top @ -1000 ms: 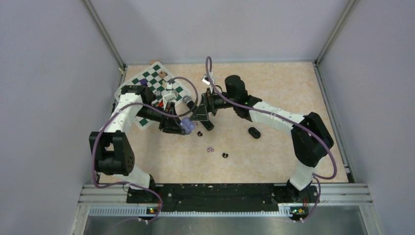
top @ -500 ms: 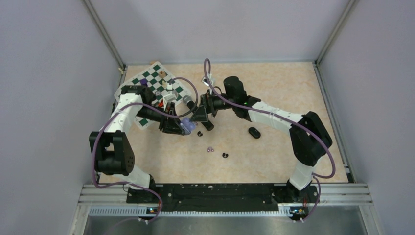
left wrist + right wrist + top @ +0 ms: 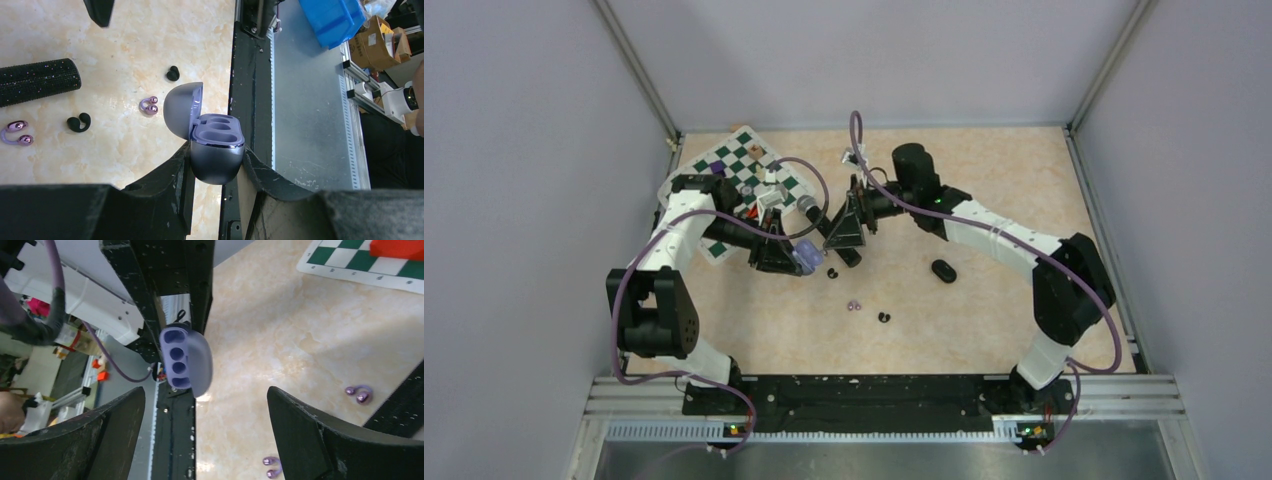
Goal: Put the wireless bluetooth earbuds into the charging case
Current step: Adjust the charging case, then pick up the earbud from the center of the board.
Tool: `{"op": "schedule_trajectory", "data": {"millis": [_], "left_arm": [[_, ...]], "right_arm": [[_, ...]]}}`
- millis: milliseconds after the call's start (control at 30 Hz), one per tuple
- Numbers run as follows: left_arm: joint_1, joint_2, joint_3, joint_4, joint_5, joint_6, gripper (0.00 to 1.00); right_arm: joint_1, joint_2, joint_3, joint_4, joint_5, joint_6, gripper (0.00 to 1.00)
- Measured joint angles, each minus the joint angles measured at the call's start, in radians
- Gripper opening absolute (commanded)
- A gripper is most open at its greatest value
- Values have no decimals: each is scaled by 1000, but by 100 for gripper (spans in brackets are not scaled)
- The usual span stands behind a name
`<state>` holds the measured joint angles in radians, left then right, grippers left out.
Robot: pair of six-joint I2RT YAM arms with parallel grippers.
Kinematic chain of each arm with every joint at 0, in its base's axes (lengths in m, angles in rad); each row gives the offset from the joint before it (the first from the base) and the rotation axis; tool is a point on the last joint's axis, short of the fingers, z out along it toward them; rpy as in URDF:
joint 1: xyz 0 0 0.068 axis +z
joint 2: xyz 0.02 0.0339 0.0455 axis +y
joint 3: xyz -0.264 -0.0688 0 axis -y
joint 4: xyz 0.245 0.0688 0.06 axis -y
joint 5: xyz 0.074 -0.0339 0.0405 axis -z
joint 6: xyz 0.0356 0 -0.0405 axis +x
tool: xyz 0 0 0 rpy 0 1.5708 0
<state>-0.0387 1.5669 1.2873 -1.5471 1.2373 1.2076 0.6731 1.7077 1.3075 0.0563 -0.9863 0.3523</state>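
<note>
**Left to right.** The chessboard (image 3: 742, 172) lies close against the left wall (image 3: 534, 180), so you have little room on that side.

The left gripper (image 3: 786, 256) has not moved over the last second. Its fingers (image 3: 165, 180) are pinching the purple case (image 3: 216, 152), which is held off the table (image 3: 1014, 170) with its lid swung open and both sockets bare. Beside it the microphone (image 3: 37, 82) lies flat.

The right gripper (image 3: 206, 390) is what has changed. It has drawn back, up and to the right, away from the purple case. Its jaws stand spread wide with nothing between them.

By this evidence no bud is in hand and none is seated, so the first insertion is still ahead of you. The next pick calls for a careful descent onto a very small target.

All four buds lie loose on the table:
- A purple bud (image 3: 149, 105) and a black bud (image 3: 172, 74) lie near the lid.
- A second purple bud (image 3: 16, 133) and a second black bud (image 3: 78, 122) lie nearer the microphone.

Further right, well apart from these, sits the black case (image 3: 943, 270). Beyond it your widest run extends to the right wall (image 3: 1194, 180). The rail (image 3: 874, 395) bounds the near edge.
</note>
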Motion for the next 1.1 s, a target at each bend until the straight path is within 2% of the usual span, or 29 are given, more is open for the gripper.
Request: {"op": "schedule_trajectory", "data": {"millis": [200, 333, 433, 467, 600, 733, 1100], "left_arm": [[7, -1, 0, 0, 0, 2, 0], [13, -1, 0, 0, 0, 7, 0], [18, -1, 0, 0, 0, 11, 0], [18, -2, 0, 0, 0, 12, 0], [18, -10, 0, 0, 0, 18, 0], [18, -13, 0, -1, 0, 19, 0], [18, -14, 0, -1, 0, 23, 0]], "right_arm": [[-50, 18, -47, -92, -3, -162, 68], [-49, 111, -50, -193, 24, -277, 56], [-49, 185, -50, -277, 45, -336, 41], [-49, 203, -50, -305, 53, -354, 39], [-49, 251, -45, -419, 88, -419, 37], [-48, 283, -29, -477, 112, -444, 31], [-18, 354, 19, -525, 167, -445, 35]]}}
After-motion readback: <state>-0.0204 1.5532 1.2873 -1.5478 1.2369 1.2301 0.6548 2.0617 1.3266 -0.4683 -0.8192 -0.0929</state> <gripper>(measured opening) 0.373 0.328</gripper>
